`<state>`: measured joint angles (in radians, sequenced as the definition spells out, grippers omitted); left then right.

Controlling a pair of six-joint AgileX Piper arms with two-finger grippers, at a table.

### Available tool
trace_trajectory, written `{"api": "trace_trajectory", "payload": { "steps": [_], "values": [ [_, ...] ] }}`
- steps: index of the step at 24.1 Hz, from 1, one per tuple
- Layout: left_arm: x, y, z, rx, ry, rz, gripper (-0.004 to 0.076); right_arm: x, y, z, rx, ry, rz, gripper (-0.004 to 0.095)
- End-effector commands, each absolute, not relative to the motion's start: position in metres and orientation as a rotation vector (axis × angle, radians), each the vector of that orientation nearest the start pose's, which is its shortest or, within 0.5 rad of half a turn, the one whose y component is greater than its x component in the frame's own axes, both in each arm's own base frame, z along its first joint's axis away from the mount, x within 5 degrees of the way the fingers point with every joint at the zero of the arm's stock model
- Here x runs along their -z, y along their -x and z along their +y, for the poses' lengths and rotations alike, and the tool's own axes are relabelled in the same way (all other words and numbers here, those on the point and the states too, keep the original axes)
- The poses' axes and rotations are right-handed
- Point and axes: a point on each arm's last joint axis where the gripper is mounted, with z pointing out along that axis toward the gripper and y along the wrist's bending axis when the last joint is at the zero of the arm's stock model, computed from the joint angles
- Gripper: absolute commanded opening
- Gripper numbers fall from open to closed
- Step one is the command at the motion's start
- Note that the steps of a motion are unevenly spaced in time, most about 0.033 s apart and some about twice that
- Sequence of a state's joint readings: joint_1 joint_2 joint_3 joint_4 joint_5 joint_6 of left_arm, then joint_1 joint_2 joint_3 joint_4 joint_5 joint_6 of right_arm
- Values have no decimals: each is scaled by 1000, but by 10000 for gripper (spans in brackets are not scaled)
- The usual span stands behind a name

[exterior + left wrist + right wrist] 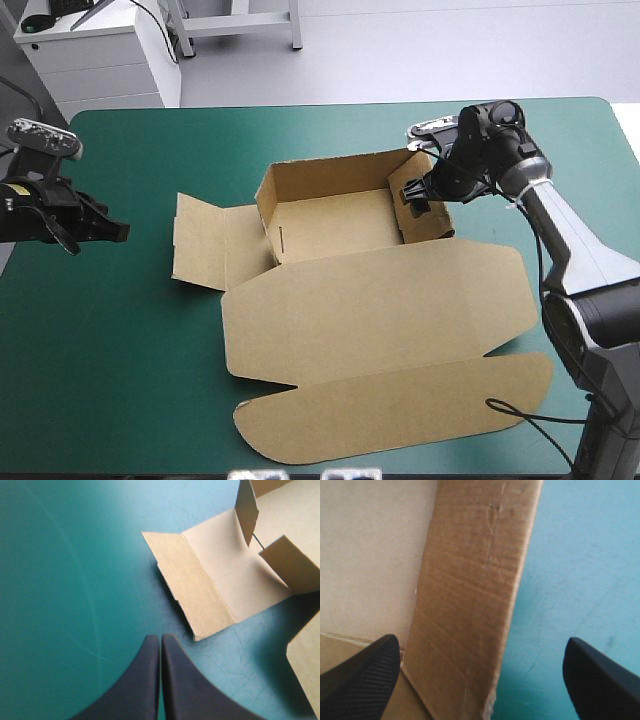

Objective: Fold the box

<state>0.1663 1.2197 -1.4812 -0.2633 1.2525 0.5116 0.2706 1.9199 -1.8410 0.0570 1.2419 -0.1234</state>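
The right claw (481, 642) stands spread wide astride the raised right wall (470, 590) of the box (330, 225), and a squeeze set too near that wall's edge could buckle it or shove the whole sheet along the bench (120, 330) — the left claw (160, 637), fingers pressed together well off to the left, steadies nothing. The brown box lies mid-bench, half made: tray walls up, left flap (200, 240) and broad lid (380, 295) flat.

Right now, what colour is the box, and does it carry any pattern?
The box is plain brown with no pattern; the high view shows it best.
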Motion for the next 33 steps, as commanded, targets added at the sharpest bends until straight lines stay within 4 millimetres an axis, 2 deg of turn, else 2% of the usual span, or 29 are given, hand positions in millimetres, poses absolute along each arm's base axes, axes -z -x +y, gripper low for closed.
{"api": "trace_trajectory", "payload": {
  "steps": [1,5,8,10,17,20,22,23,24,25,26,28,31,33],
  "values": [
    [-434,-219,12,80,-401,2390,-8,-319,-401,114,-107,543,2725,819],
    [-406,-224,14,102,-381,2446,-8,-302,-408,118,-132,545,2765,799],
    [-391,-227,15,106,-363,2461,-8,-297,-410,119,-153,542,2778,712],
    [-384,-228,15,109,-356,2472,-8,-297,-410,119,-153,542,2778,589],
    [-374,-230,16,134,-295,2497,-8,-297,-410,118,-150,553,2779,10],
    [-376,-232,16,117,-279,2459,-8,-303,-410,107,-207,493,2783,-19],
    [-378,-234,17,107,-266,2438,-8,-323,-405,93,-284,446,2733,-19],
    [-379,-236,18,94,-261,2421,-8,-345,-396,80,-317,429,2674,-19],
    [-379,-236,18,91,-256,2413,-8,-355,-392,74,-320,423,2647,-19],
    [-380,-238,19,80,-250,2392,-8,-379,-379,62,-318,417,2579,-19],
    [-381,-239,19,72,-246,2380,-8,-390,-372,58,-313,406,2550,-19],
    [-385,-243,21,41,-228,2320,-8,-425,-346,44,-277,401,2450,-19],
    [-391,-250,28,-9,-155,2231,-8,-448,-325,41,-256,397,2385,-19],
    [-395,-256,37,-30,-36,2157,-8,-458,-315,41,-266,397,2353,-19]
  ]
}}
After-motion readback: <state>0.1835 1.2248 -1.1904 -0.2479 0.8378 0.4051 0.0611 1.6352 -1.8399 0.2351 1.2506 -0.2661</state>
